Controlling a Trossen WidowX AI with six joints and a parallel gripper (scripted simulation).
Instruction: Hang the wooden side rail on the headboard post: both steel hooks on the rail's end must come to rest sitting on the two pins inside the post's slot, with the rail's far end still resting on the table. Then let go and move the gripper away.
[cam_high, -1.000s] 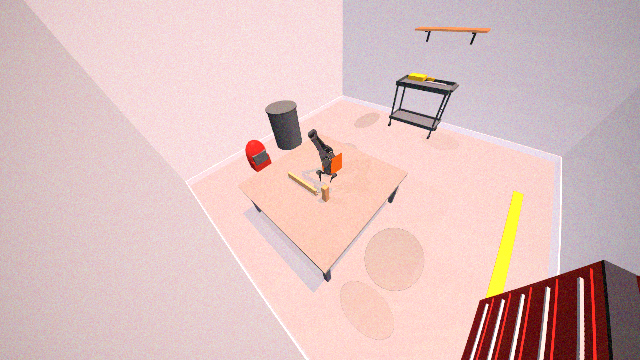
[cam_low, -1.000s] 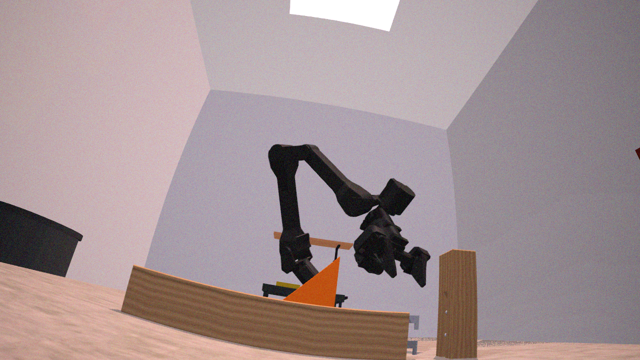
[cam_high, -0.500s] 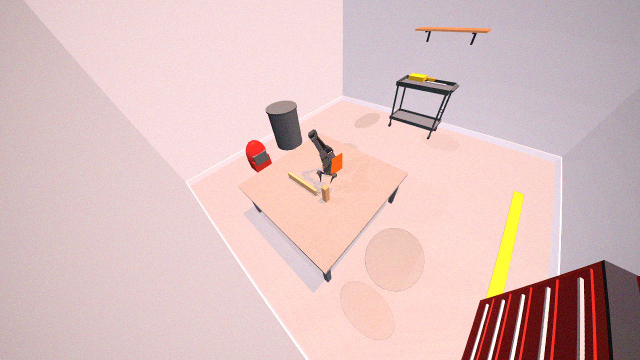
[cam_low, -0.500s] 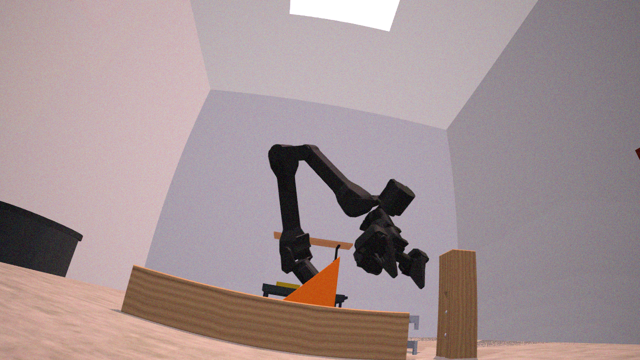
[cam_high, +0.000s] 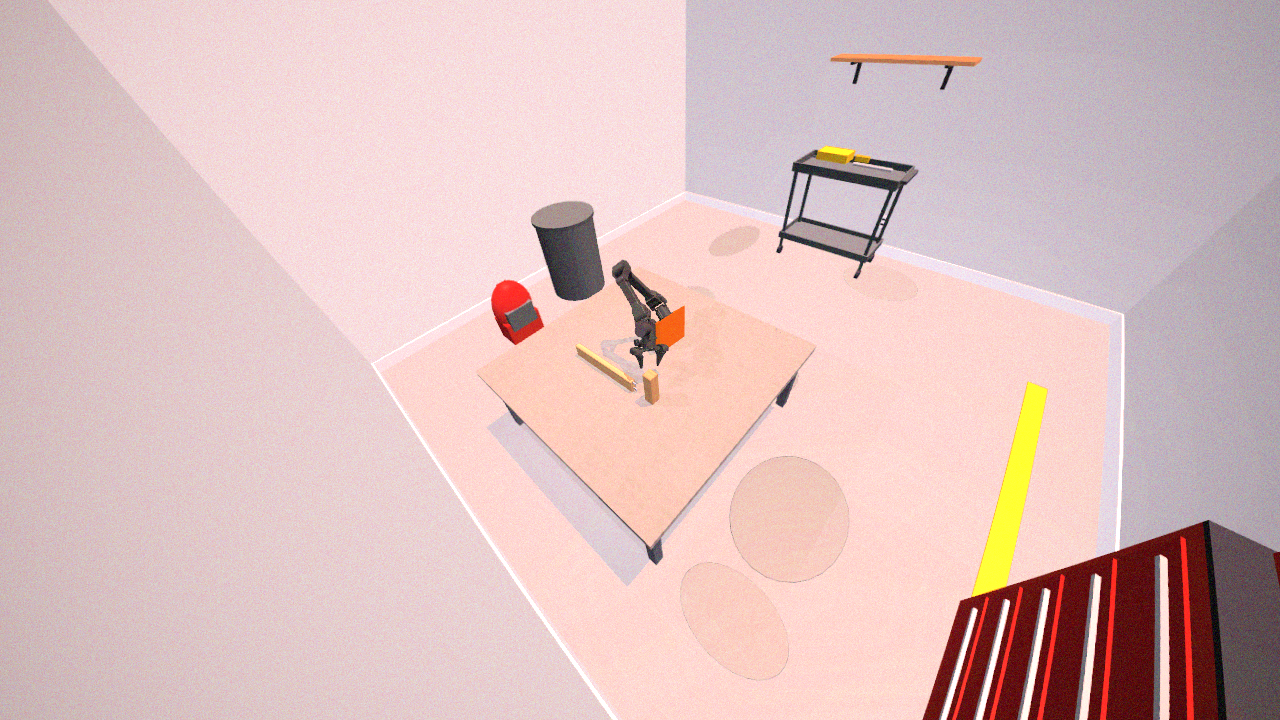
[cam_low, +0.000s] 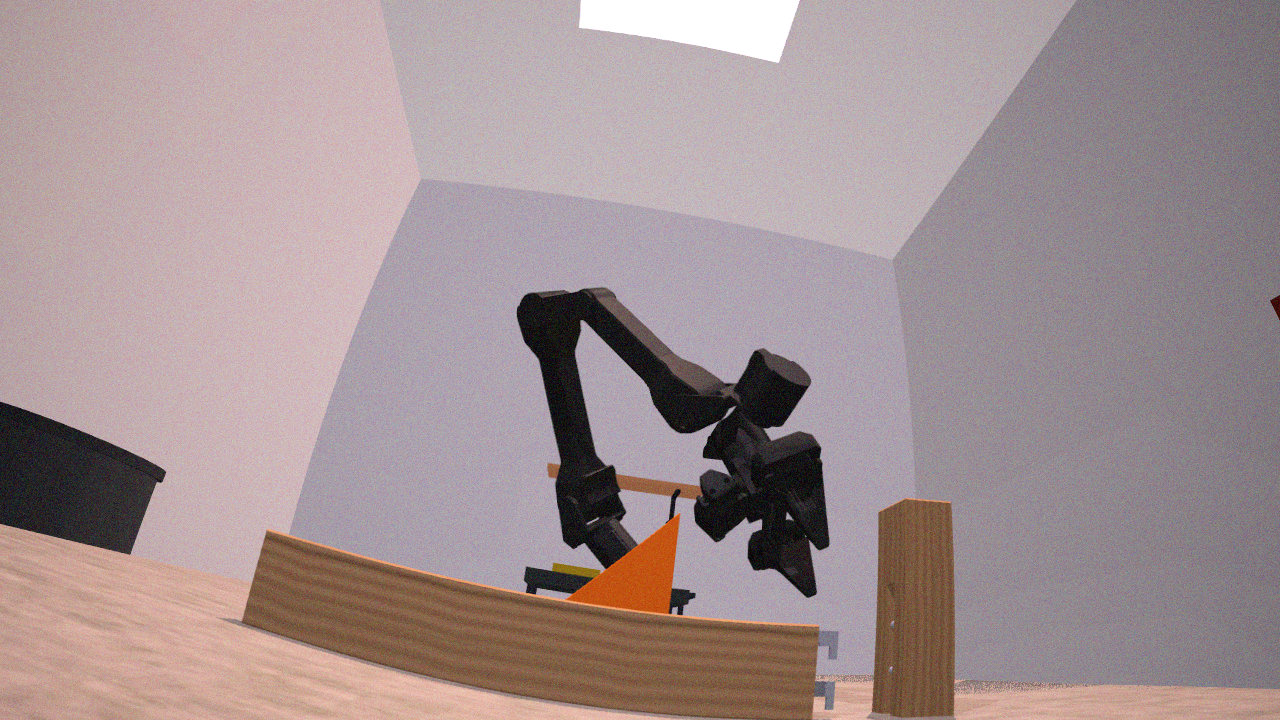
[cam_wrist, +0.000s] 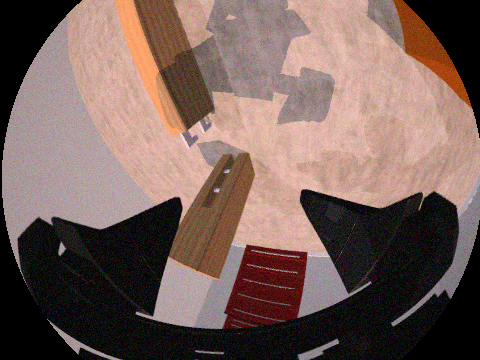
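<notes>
The wooden side rail (cam_high: 605, 367) (cam_low: 537, 636) (cam_wrist: 167, 55) lies on the table, its hooked end toward the post. The two steel hooks (cam_low: 828, 669) (cam_wrist: 196, 131) stick out of that end, apart from the post. The headboard post (cam_high: 650, 386) (cam_low: 921, 608) (cam_wrist: 215, 225) stands upright on the table. Two pins show in its slot (cam_wrist: 220, 181) in the wrist view. My gripper (cam_high: 650, 361) (cam_low: 816, 573) (cam_wrist: 242, 200) is open and empty, in the air above the table near the post and the rail's hooked end. In the wrist view the post shows between the fingers but beyond them.
An orange panel (cam_high: 671, 327) (cam_low: 631, 577) (cam_wrist: 435, 55) stands on the table (cam_high: 626, 465) by the arm's base. Beyond the table are a dark bin (cam_high: 572, 255), a red helmet-like object (cam_high: 512, 308), a cart (cam_high: 832, 240) and a red cabinet (cam_high: 1083, 626) (cam_wrist: 267, 282).
</notes>
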